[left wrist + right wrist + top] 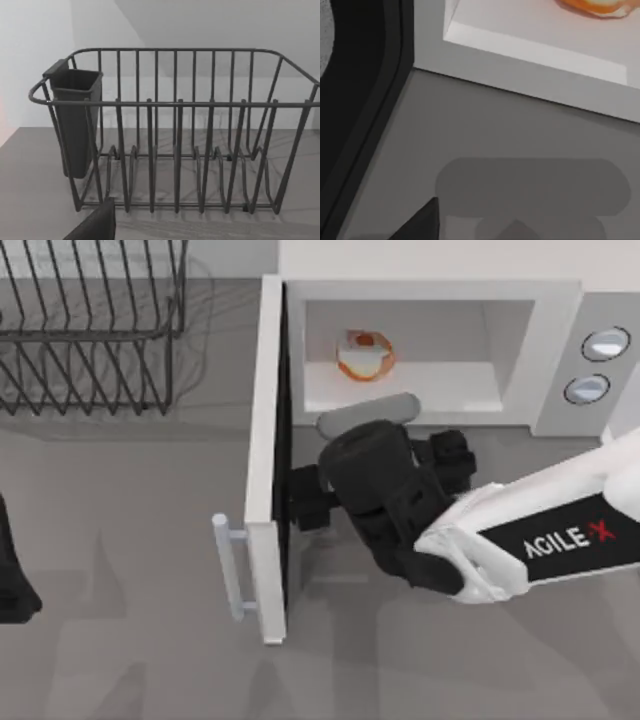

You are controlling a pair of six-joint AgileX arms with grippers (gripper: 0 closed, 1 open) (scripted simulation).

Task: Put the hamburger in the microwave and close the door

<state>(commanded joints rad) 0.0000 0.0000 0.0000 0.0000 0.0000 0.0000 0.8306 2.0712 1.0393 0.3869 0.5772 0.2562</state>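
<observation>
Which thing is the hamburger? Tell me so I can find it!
Find the big white microwave with its door swung open. Look inside on its pale floor: the hamburger is the small round orange-and-tan lump, the one colourful thing among white and grey.

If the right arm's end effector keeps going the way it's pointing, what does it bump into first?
Probably the tabletop. The right end effector points down at its grey surface, close by, though the gap is hard to judge.

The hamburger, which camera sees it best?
The top view: the whole hamburger sits inside the microwave. The right wrist view catches just its orange edge. The left wrist view faces a wire rack instead.
</observation>
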